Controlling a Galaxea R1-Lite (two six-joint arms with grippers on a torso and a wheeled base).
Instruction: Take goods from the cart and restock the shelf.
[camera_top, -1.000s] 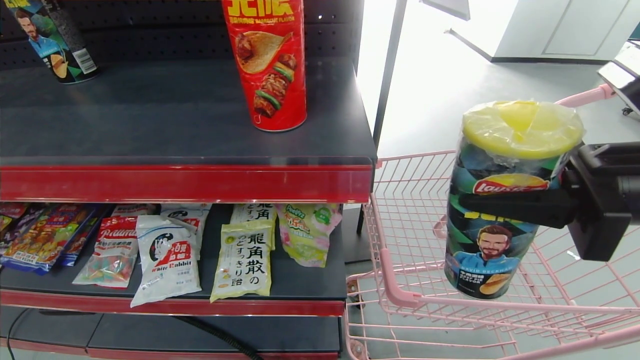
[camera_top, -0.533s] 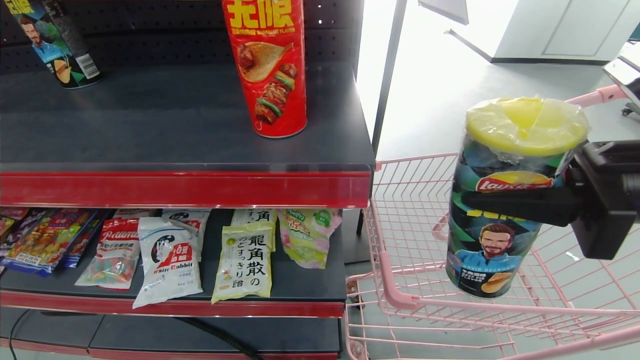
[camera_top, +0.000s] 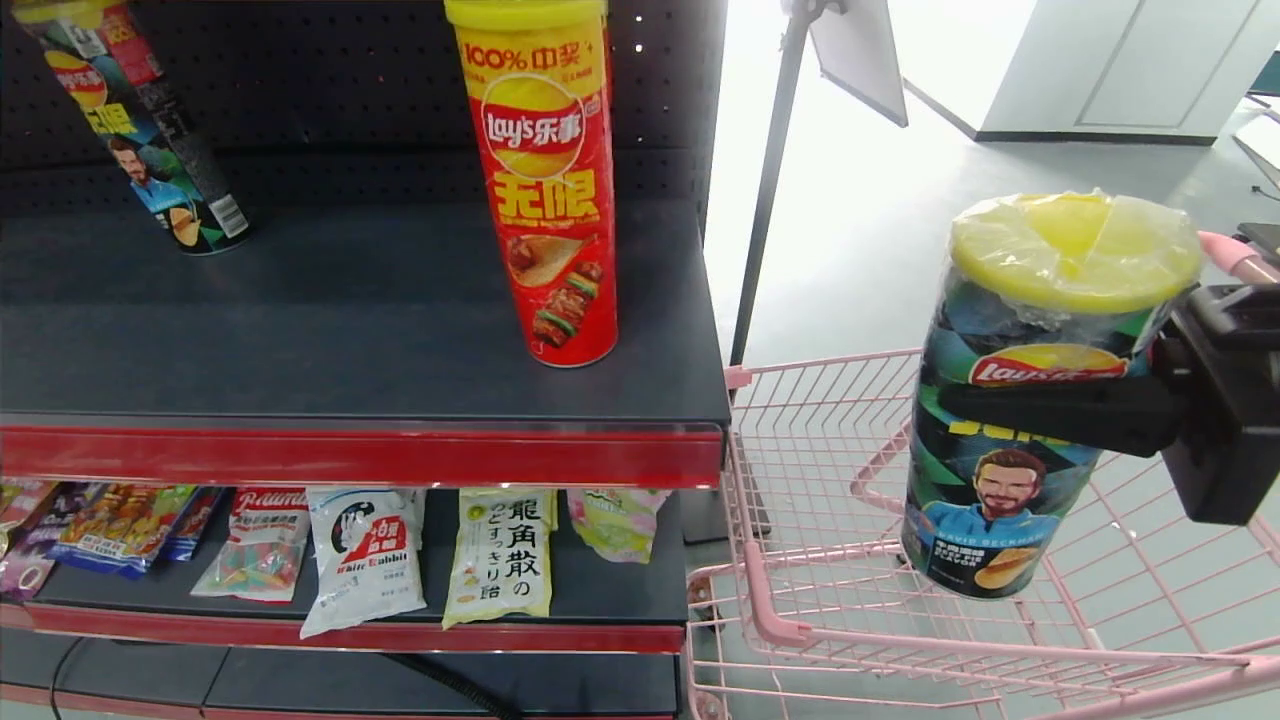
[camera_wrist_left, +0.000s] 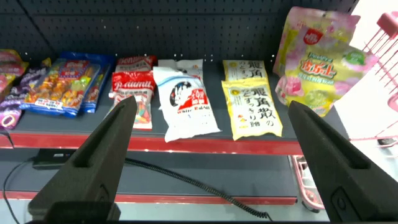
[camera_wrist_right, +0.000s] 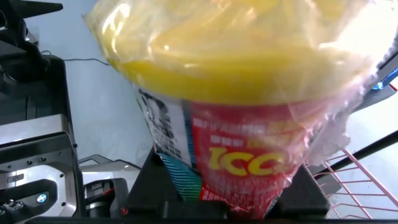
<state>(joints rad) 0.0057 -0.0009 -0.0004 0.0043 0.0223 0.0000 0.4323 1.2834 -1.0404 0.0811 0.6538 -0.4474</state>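
**Held can** (camera_top: 1000, 490): dark green-blue tube with a yellow lid under clear wrap. It is upright at the right of the head frame, above the cart's basket and well apart from the shelf edge.

**Right gripper** (camera_top: 1045, 412): black, entering from the right edge. Its fingers are clamped across the held can's upper half, one finger lying over the front of the label.

**Left gripper** (camera_wrist_left: 211, 104): fingers spread wide with nothing between them, facing the lower shelf's bags in the left wrist frame.

**Cart** (camera_top: 790, 632): pink wire, lower right. Its near rim runs under the held can, and its left corner is just beside the shelf's right end.

**Top shelf** (camera_top: 330, 330): dark board with a red front lip across the left and centre.
- **Red can** (camera_top: 548, 200): upright near the board's right edge, with a narrow strip of board to its right.
- **Far can** (camera_top: 140, 140): upper left, leaning, against the pegboard back.
- A wide stretch of board lies between the two cans and forward to the lip.

**Lower shelf** (camera_top: 610, 590): under the lip.
- **White bag** (camera_top: 365, 555) and **yellow bag** (camera_top: 500, 560) overhang its front edge.
- **Green bag** (camera_top: 615, 515) lies behind them to the right.
- More packets sit at lower left.

**Pole** (camera_top: 765, 200): a thin upright between the shelf's right end and the cart.
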